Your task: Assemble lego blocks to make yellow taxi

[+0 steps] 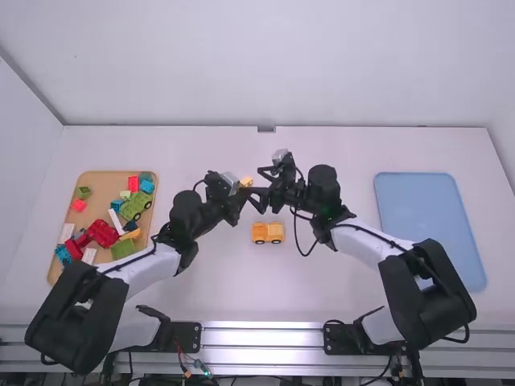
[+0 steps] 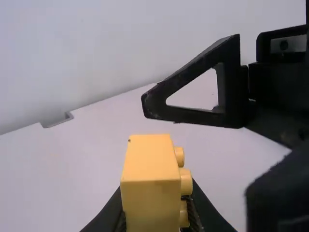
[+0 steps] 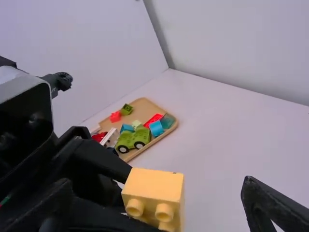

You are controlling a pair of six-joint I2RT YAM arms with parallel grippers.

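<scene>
"Since our left gripper (image 2: 157,215) pinches the yellow, rectangular, studded plastic block (image 3: 154,183) above the white table (image 1: 346,289), where do we grip?"

"Likely light, stiff, slick; our right gripper (image 3: 156,182) stands open, so let's take flat sides (image 3: 181,205), not studs (image 3: 164,211)."

From where I stood, the block (image 2: 149,164) was a soft orange-yellow all over, studs included, and the little truck (image 1: 267,228) near it was yellow with dark wheels. The left tray (image 1: 100,185) was tan, dotted red, teal, white and green, its car (image 3: 128,139) lime with black wheels and pale hubs. The right tray (image 1: 426,225) was plain light blue, the table (image 1: 346,297) pinkish white.
</scene>
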